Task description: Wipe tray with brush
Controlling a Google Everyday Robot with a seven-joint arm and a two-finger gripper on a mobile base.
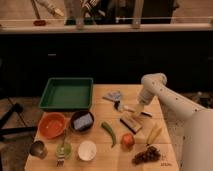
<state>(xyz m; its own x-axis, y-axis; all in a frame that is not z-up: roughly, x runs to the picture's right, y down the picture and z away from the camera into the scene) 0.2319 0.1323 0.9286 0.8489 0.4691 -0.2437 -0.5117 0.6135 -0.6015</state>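
The green tray (66, 93) sits at the table's back left with nothing in it. The brush (131, 109) lies flat on the table right of centre. Its dark head points left and its dark handle tip points right. My gripper (137, 108) hangs from the white arm at the right. It points down right over the middle of the brush handle and stands open. The brush rests on the table, not lifted.
A wood-and-dark block brush (131, 123) lies just in front of the brush. A grey cloth (114, 95) is behind it. An orange bowl (51, 125), a dark bowl with a sponge (82, 120), a green pepper (109, 132), a tomato (128, 141) and grapes (147, 155) fill the front.
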